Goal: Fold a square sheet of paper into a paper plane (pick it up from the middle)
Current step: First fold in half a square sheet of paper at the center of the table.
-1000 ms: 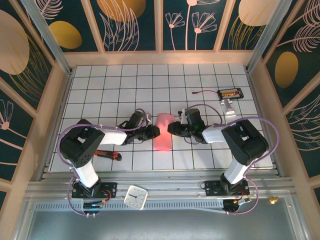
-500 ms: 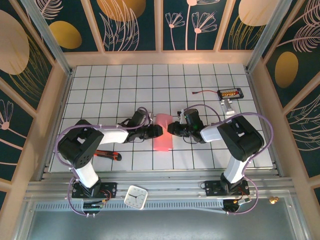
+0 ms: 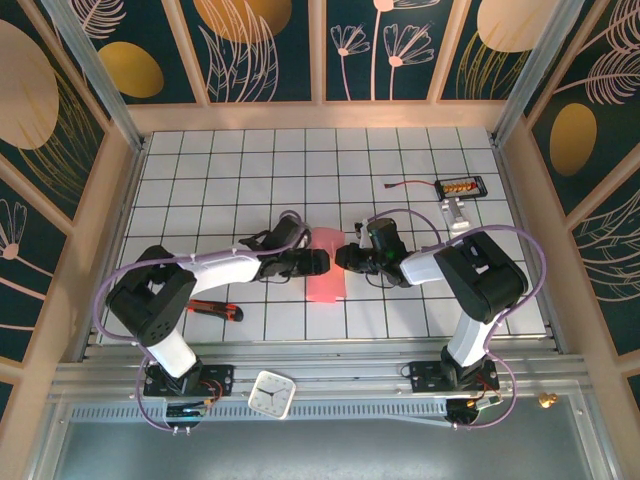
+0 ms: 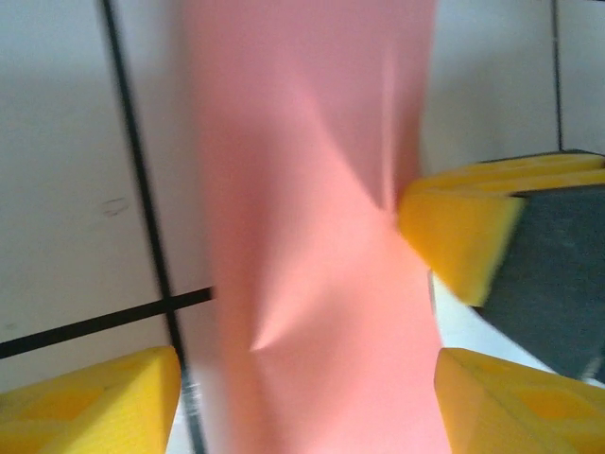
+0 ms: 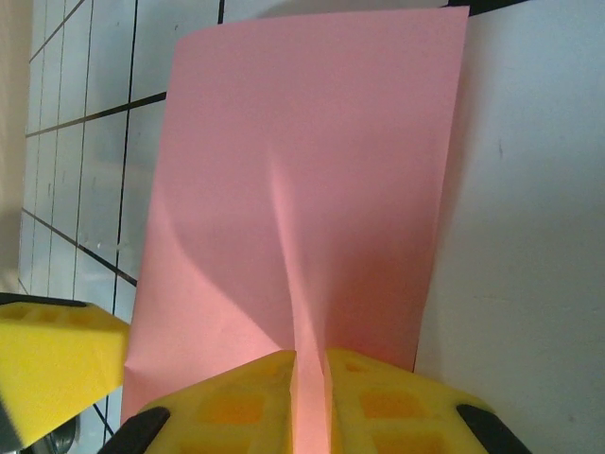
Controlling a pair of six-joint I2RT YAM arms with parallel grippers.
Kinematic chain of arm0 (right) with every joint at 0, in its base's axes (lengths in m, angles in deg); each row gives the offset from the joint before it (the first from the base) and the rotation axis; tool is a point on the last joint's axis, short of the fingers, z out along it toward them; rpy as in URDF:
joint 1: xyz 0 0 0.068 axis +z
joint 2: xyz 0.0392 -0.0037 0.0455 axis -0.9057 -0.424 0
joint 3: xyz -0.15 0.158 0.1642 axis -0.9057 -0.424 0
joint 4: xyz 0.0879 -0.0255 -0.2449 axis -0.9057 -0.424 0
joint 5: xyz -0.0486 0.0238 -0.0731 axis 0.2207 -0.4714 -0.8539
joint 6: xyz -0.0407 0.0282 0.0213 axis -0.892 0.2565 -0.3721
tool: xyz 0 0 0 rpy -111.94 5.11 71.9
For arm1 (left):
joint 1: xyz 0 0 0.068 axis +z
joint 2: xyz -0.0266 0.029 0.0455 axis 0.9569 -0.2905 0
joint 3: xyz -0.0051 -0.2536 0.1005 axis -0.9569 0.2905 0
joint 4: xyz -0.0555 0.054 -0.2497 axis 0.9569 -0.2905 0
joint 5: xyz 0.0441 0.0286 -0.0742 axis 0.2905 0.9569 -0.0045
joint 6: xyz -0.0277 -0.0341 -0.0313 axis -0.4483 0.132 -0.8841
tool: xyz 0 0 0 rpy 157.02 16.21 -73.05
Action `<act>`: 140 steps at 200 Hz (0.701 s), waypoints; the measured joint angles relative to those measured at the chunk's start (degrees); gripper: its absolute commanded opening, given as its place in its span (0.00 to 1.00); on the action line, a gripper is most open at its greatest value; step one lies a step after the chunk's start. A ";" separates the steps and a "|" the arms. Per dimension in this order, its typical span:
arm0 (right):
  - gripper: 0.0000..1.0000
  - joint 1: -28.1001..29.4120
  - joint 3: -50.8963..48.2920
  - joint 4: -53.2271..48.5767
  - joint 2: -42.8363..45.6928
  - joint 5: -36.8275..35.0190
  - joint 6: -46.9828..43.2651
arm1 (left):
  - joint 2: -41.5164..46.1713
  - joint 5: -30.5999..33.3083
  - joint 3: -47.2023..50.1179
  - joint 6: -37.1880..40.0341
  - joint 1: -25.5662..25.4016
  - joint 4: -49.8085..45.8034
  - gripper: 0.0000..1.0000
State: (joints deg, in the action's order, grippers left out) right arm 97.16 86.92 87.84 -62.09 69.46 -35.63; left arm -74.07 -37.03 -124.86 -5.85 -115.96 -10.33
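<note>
Cataloguing view by view, from above first.

**Top external.**
- Item: square sheet of paper (image 3: 325, 268), salmon pink, at the middle of the surface (image 3: 250, 170) between my two arms, bowed into a narrow strip rather than lying flat.
- Change: over the last second the strip has stayed about the same width. My left fingers (image 3: 314, 262) have pushed in at its left side and spread apart.
- My right fingers (image 3: 346, 258) meet its right edge.
- Judged meaning: the hold now rests with my right side alone, my left is free to re-grip, and the plane is barely begun.
- Also present: red-handled tool (image 3: 215, 308) near my left arm and a white clock (image 3: 271, 393) on the near rail.
- Hard to read: both fingertips are dark and small, so contact cannot be told from this view.

**Left wrist.**
- My left fingers (image 4: 90, 402) stand open, one yellow pad either side of the pink strip, gripping nothing.
- A right pad pinches the sheet's far edge, and creases fan out from it.
- The picture is blurred. Both ends of the sheet are cut off.

**Right wrist.**
- My right fingers (image 5: 369, 402) are closed on a raised ridge of the sheet, which runs away across the surface.
- One left pad shows at lower left.
- The pinched margin is hidden behind my pads. Whether the ridge is a true crease or just a buckle, I cannot tell.
</note>
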 measured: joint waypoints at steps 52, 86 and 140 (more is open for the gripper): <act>0.18 0.00 0.00 0.00 0.00 0.00 0.00 | -4.44 1.14 -3.08 2.08 -1.42 -1.75 0.50; 0.22 -0.13 0.00 -0.09 0.48 0.26 -0.02 | -4.92 0.90 -2.45 1.73 -1.42 -1.11 0.39; 0.32 -4.83 -1.90 -4.76 8.85 1.36 -2.01 | -3.85 -2.43 2.56 -1.27 -0.57 5.64 0.30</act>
State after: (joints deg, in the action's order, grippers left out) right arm 92.33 85.02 83.07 -53.24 70.81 -37.64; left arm -77.92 -39.45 -122.30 -7.12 -116.53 -4.69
